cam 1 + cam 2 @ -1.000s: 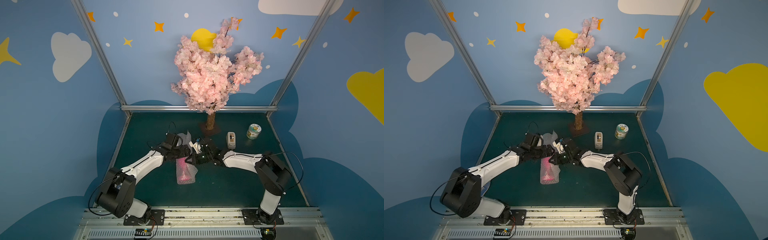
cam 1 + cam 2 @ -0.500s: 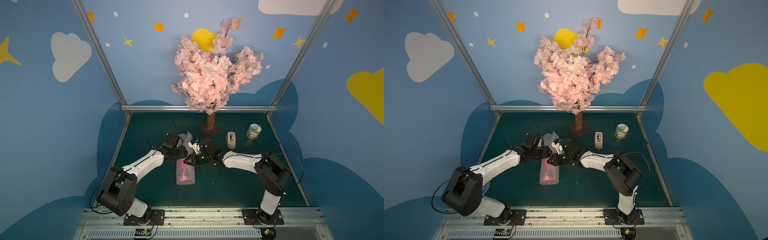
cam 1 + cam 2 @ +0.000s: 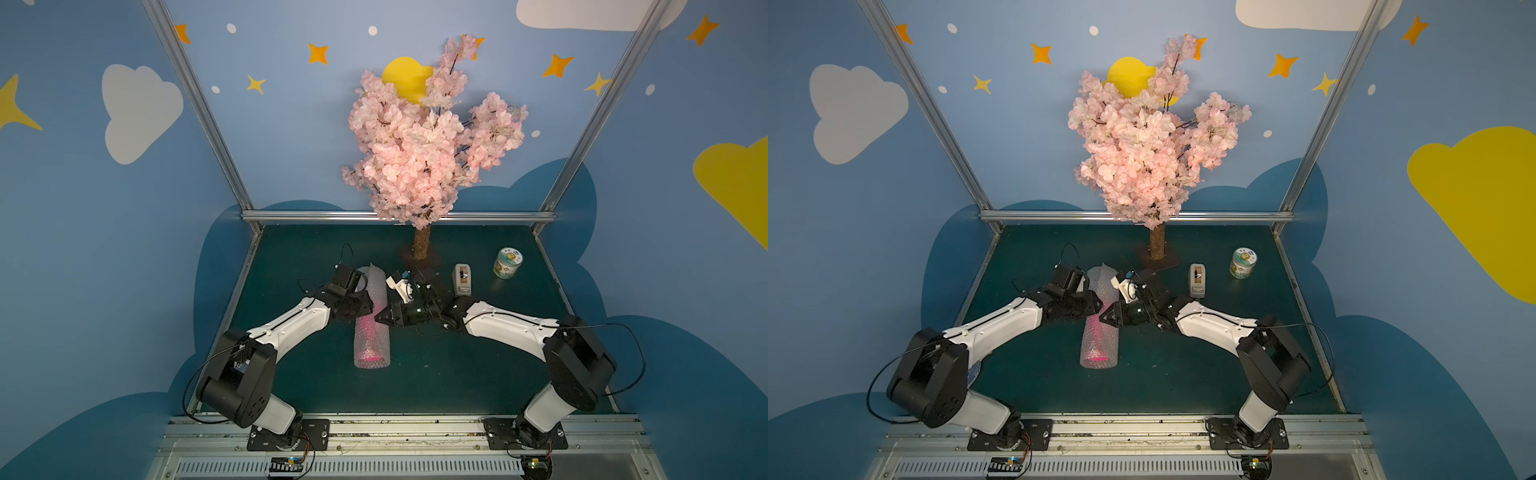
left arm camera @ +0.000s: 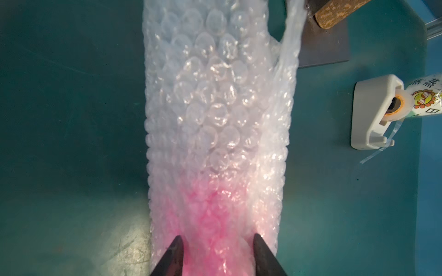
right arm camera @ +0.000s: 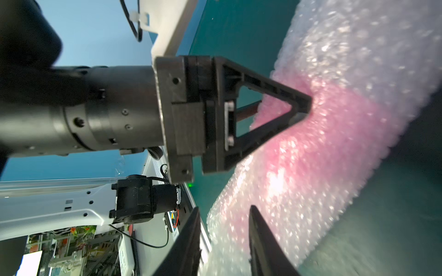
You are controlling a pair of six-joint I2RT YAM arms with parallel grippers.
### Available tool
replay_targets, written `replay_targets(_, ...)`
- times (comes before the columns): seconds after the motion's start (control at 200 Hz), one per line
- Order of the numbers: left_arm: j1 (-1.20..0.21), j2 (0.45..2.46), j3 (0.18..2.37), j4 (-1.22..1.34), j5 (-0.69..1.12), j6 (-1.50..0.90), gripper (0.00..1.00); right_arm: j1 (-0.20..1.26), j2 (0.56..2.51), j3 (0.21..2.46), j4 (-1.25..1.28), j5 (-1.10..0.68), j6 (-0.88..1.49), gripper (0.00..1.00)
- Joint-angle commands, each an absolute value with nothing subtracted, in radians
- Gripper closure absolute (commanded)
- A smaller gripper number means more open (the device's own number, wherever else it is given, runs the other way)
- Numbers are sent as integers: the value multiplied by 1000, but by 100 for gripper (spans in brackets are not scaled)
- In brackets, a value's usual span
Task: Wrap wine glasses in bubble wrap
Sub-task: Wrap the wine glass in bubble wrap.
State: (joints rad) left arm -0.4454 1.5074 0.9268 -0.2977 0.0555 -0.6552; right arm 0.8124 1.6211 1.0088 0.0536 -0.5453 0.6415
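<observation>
Lying lengthwise on the dark green worktop (image 3: 457, 374), the rolled clear bubble wrap (image 3: 377, 289) encloses the hot-pink plastic goblet (image 3: 368, 353), while the left claw (image 4: 217, 237) pinches into its pink middle and the right claw (image 5: 224, 209) stands narrowly parted at the opposite side.

Hot pink from the goblet (image 3: 368, 336) glows through the clear, silvery, round-dotted bubble wrap (image 3: 377, 286) on the dark teal-green bench (image 3: 457, 374).
</observation>
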Motion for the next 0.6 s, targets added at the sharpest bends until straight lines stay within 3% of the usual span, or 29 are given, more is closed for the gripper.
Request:
replay_targets(0.0, -447, 1529, 939, -305, 68, -655, 55, 777, 1622, 976, -13, -535, 626, 71)
replay_targets(0.591, -449, 1548, 931, -281, 83, -668, 59, 879, 1812, 1112, 75, -599, 676, 85)
